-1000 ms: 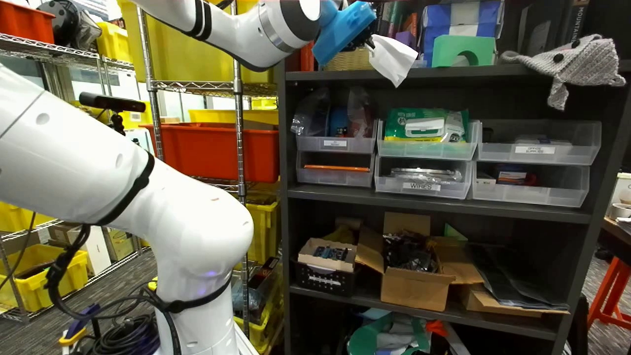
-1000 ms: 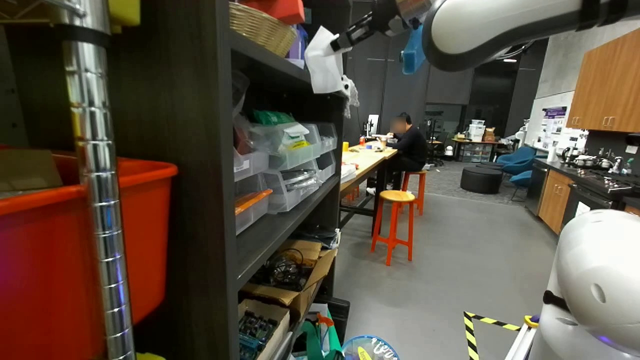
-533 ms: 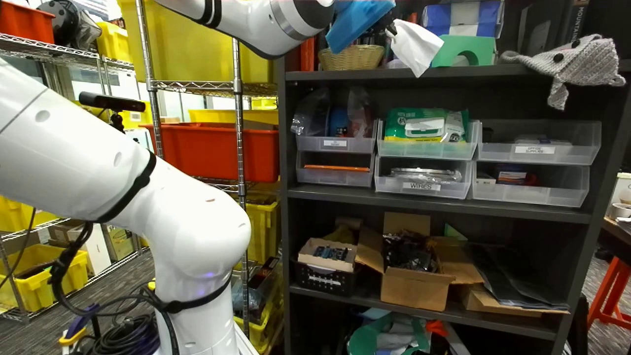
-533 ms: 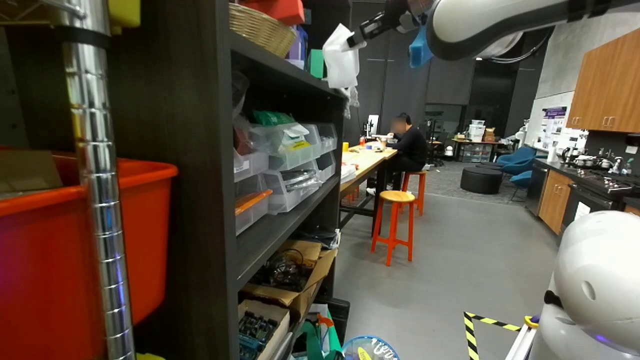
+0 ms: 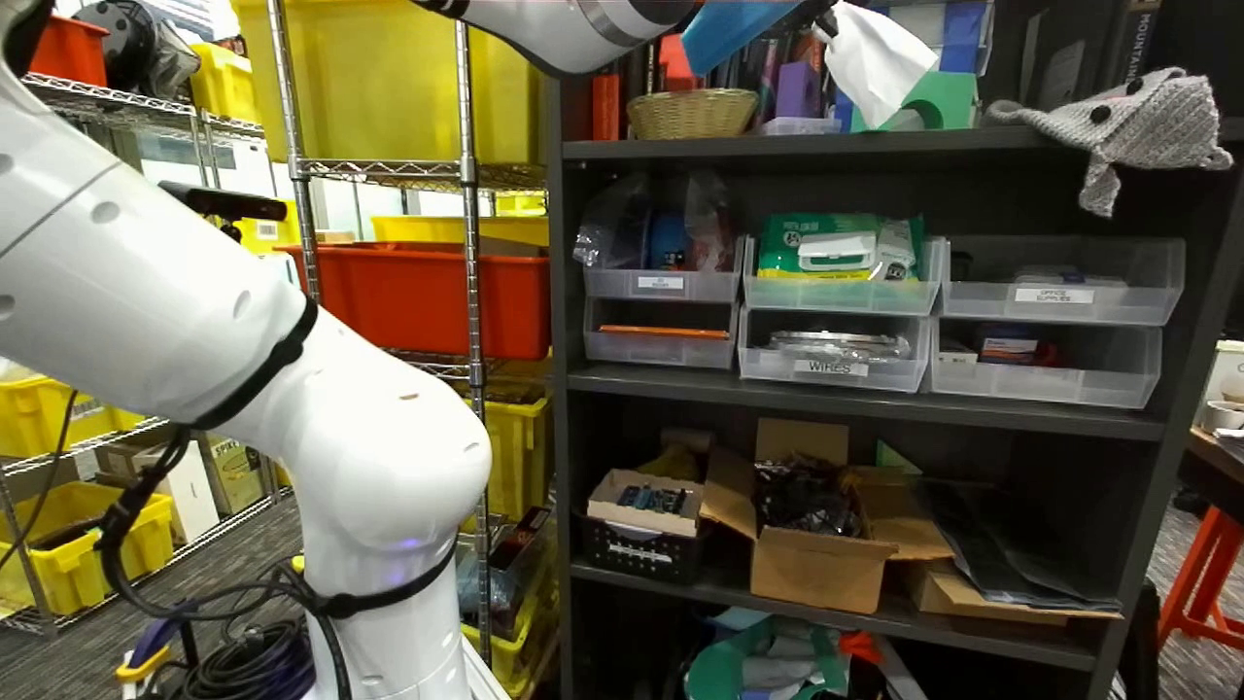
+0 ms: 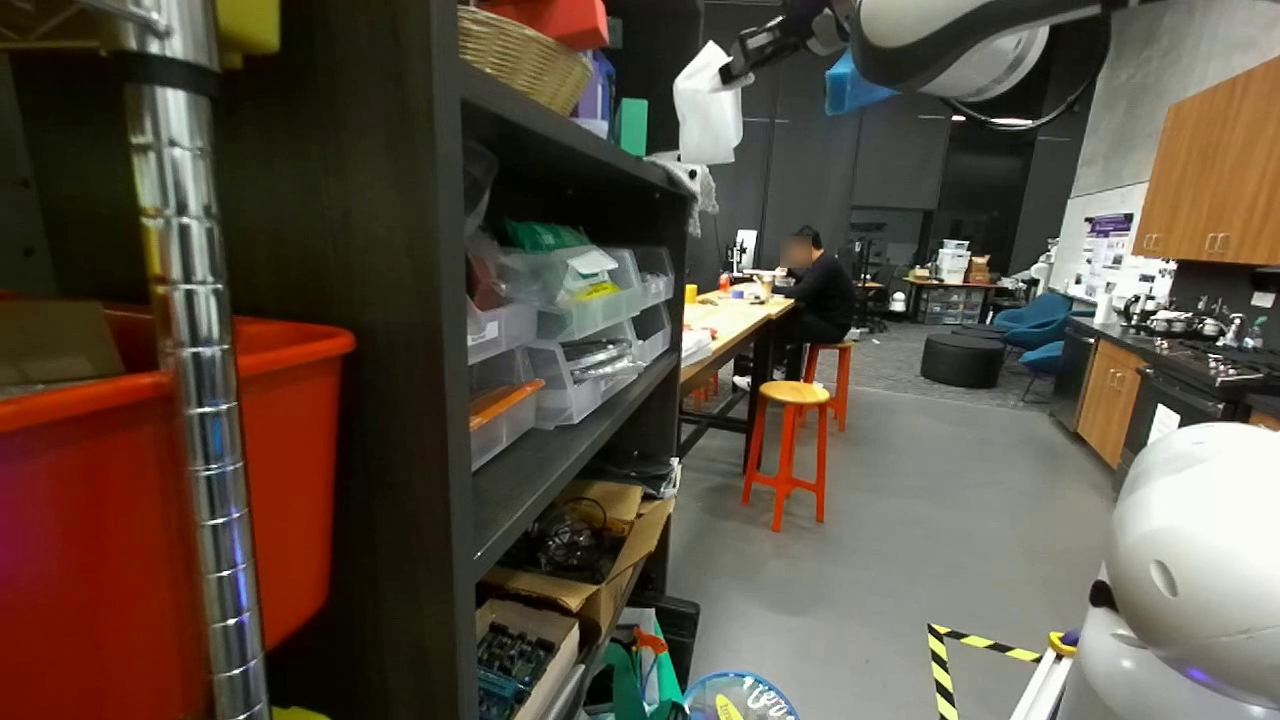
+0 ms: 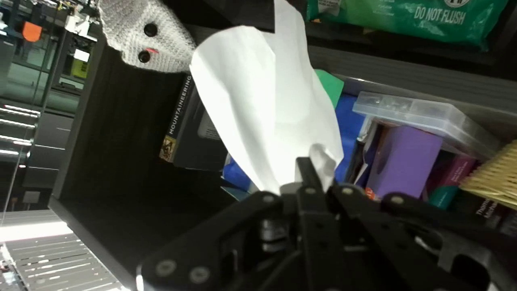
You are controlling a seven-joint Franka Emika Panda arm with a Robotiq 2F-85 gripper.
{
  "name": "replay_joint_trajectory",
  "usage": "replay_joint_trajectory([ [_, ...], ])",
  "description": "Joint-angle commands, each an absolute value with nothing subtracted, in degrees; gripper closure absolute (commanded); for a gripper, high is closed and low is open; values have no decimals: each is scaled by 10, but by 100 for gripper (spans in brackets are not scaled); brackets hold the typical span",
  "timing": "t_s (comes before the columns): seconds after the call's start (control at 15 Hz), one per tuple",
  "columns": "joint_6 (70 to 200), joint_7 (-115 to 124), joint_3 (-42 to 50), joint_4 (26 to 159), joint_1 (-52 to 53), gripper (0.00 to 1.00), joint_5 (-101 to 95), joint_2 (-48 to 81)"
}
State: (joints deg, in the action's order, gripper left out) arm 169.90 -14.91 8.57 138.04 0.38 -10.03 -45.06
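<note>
1. Dark bookcase (image 5: pixel 680 389): a white sheet (image 5: pixel 882 63) hangs before its top shelf, left of the knitted toy (image 5: pixel 1137 122), pinched in the closed claw (image 6: pixel 737 67); gripped and aloft, I'd judge, not yet let go.
2. Cardboard box (image 5: pixel 816 574): dark tangle (image 5: pixel 809 501) inside.
3. Clear bin (image 5: pixel 846 297) above: green pack (image 5: pixel 844 243).
4. WIRES bin (image 5: pixel 894 375) beneath that: silvery bundle (image 5: pixel 841 344).

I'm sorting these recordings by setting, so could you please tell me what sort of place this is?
Probably a lab or workshop: there's a clear plastic bin labelled WIRES, a long wooden worktable and yellow-and-black striped floor tape.
</note>
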Motion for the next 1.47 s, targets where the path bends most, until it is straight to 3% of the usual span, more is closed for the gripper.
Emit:
replay_joint_trajectory([
  [0.0, 1678, -143, 105, 1332, 12, 99, -78, -412],
  [1.4, 1625, -186, 195, 1224, 118, 99, 57, -293],
])
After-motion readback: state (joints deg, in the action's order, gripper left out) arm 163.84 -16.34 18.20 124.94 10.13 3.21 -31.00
